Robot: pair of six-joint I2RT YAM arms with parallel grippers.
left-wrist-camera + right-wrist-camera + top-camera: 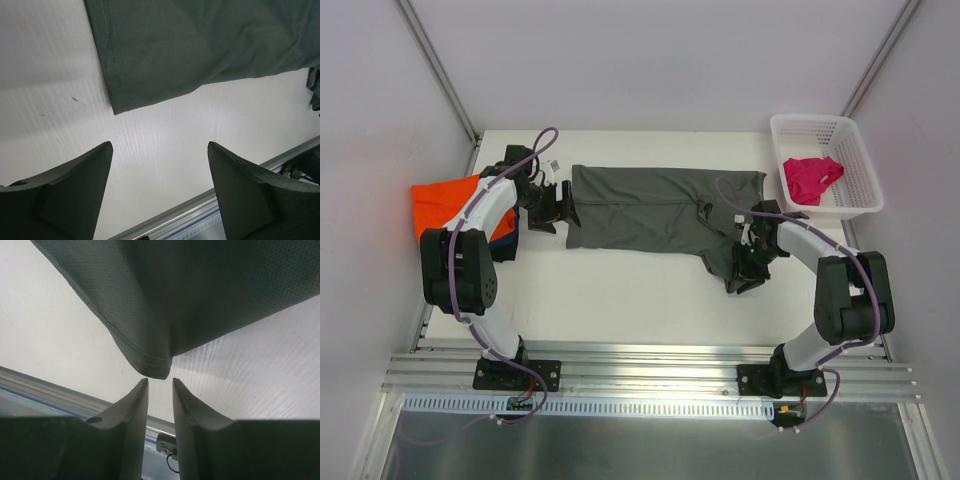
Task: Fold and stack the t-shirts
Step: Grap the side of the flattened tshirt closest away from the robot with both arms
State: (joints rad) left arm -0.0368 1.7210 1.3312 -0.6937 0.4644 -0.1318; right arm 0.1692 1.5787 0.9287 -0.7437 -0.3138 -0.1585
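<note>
A dark grey t-shirt (pixel 660 210) lies spread across the middle of the white table (pixel 630 300). My left gripper (pixel 552 205) hovers at its left hem and stands wide open (pixel 159 145) over bare table, with the hem corner (pixel 150 60) just ahead of it. My right gripper (pixel 750 262) is at the shirt's front right sleeve. Its jaws (pixel 160 381) are only narrowly apart with nothing between them, and the sleeve's tip (pixel 155 365) lies just beyond the fingertips. A bright orange t-shirt (pixel 445 200) lies at the left edge on a navy one (pixel 505 245). A magenta t-shirt (pixel 812 178) sits in the basket.
A white lattice basket (pixel 855 165) stands at the back right corner. Aluminium rails (pixel 650 362) run along the near edge by the arm bases. White walls enclose the left, back and right sides.
</note>
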